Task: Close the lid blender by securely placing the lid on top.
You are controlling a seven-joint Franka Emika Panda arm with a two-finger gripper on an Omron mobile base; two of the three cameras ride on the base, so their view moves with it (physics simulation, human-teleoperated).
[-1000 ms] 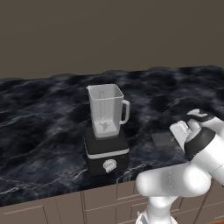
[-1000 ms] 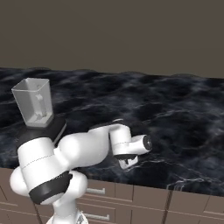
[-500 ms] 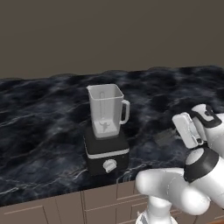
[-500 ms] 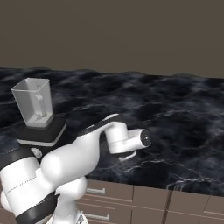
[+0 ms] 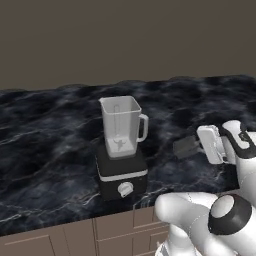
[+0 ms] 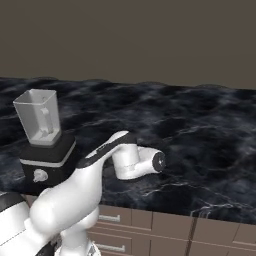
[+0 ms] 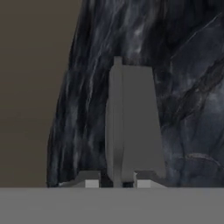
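I have my pincer [image 7: 113, 183] clamped on the lid [image 5: 186, 146], the two fingertips [image 7: 91, 181] pressed to either side of its near edge. In the hand view the dark grey plate stands up edge-on between them, against the marbled stone. In the left base view the lid sticks out from my hand toward the left, raised off the counter and tilted, well to the right of the blender [image 5: 121, 150].

The blender stands near the front edge of the counter [image 5: 45, 150], its black boxy base carrying a white band and a round white knob on the near face. The clear squarish jar [image 5: 121, 126] sits upright on that base, its top open, its handle toward the right.

The counter is black stone veined with pale grey and white, running wide to left and right. Below its front edge are brown cabinet drawers [image 6: 165, 235] with pale bar handles. Behind the counter rises a plain, dull brown wall [image 5: 125, 40].
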